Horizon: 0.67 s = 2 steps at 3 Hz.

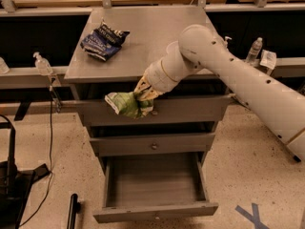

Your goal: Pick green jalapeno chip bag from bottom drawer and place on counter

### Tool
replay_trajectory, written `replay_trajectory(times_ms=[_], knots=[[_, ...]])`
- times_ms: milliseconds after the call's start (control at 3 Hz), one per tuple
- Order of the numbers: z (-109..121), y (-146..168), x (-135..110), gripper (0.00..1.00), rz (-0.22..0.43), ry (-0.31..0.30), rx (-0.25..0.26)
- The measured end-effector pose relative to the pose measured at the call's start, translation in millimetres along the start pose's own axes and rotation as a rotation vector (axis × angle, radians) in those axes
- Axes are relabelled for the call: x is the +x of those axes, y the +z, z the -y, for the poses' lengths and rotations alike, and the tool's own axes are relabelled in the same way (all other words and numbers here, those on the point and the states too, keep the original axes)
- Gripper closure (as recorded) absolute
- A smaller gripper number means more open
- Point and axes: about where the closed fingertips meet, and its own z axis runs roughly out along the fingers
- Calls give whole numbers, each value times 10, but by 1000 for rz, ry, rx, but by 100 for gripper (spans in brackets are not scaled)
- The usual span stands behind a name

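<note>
My gripper (143,95) is shut on the green jalapeno chip bag (125,104), a light-green foil bag with white patches. It holds the bag in the air in front of the top drawer, just below the front edge of the counter (157,37). The bag hangs to the left of the fingers. The bottom drawer (155,185) is pulled open below and its grey inside holds nothing. My white arm reaches in from the right and crosses over the right part of the counter.
A dark blue-black chip bag (103,39) lies on the counter's left rear. A white bowl (171,47) is mostly hidden behind my arm. Two shut drawers with knobs (153,146) sit above the open one. Bottles (42,63) stand on side shelves.
</note>
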Motion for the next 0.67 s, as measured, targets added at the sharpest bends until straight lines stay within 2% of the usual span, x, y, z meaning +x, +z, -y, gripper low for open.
replay_trajectory(times_ms=[333, 667], knots=[[381, -279, -45, 100, -30, -27, -17], [546, -480, -118, 100, -18, -41, -14]])
